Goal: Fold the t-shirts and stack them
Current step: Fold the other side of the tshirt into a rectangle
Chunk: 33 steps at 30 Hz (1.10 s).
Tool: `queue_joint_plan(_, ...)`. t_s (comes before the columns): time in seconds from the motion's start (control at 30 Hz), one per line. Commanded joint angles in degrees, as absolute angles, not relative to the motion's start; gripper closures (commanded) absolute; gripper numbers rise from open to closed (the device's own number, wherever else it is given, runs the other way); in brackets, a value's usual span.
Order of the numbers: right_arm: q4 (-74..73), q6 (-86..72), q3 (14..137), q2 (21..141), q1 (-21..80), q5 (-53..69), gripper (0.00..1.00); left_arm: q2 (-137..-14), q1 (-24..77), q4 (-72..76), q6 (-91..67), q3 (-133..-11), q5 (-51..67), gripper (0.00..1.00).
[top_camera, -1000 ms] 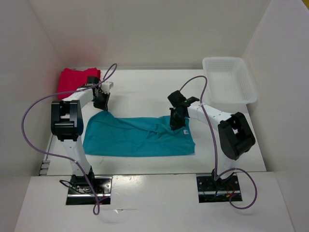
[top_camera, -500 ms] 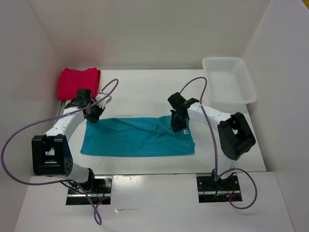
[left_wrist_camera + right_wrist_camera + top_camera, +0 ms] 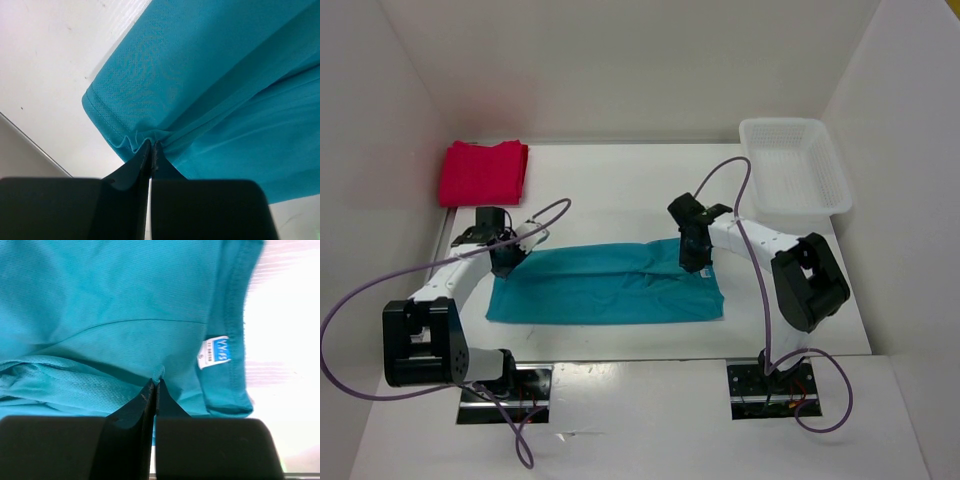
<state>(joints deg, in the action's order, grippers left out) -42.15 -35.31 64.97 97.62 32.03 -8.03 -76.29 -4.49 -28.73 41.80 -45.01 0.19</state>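
Note:
A teal-blue t-shirt (image 3: 610, 285) lies folded lengthwise as a long band across the table's middle. My left gripper (image 3: 505, 268) is shut on its back left corner, the hem bunched between the pads (image 3: 151, 146). My right gripper (image 3: 698, 262) is shut on a small pinch of the same teal-blue t-shirt (image 3: 115, 305) near the collar, beside the white size label (image 3: 216, 352). A folded red t-shirt (image 3: 483, 171) rests at the back left corner.
A white plastic lattice basket (image 3: 794, 180) stands at the back right. White walls close in the table on the left, back and right. Purple cables loop from both arms over the table.
My left arm has swung up and forward, pulling the shirt's left corner toward the front left. The cloth now lies flatter and straighter. The right gripper has stayed almost still.

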Motion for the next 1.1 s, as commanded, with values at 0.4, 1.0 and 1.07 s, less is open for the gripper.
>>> queue_joint_plan(0.4, -43.1, -36.1, 63.2, 93.5, 32.1, -4.6, 1.00, -77.2, -6.3, -24.5, 45.6, -42.4, 0.5, 0.97)
queue_joint_plan(1.0, -47.4, -33.9, 65.7, 90.7, 32.7, -2.0, 0.53, -71.8, -10.1, -34.6, 47.5, -42.9, -4.4, 0.52)
queue_joint_plan(1.07, -47.9, -33.9, 68.1, 90.2, 32.7, -1.4, 0.53, -71.2, -10.1, -37.8, 48.2, -42.9, -4.4, 0.51)
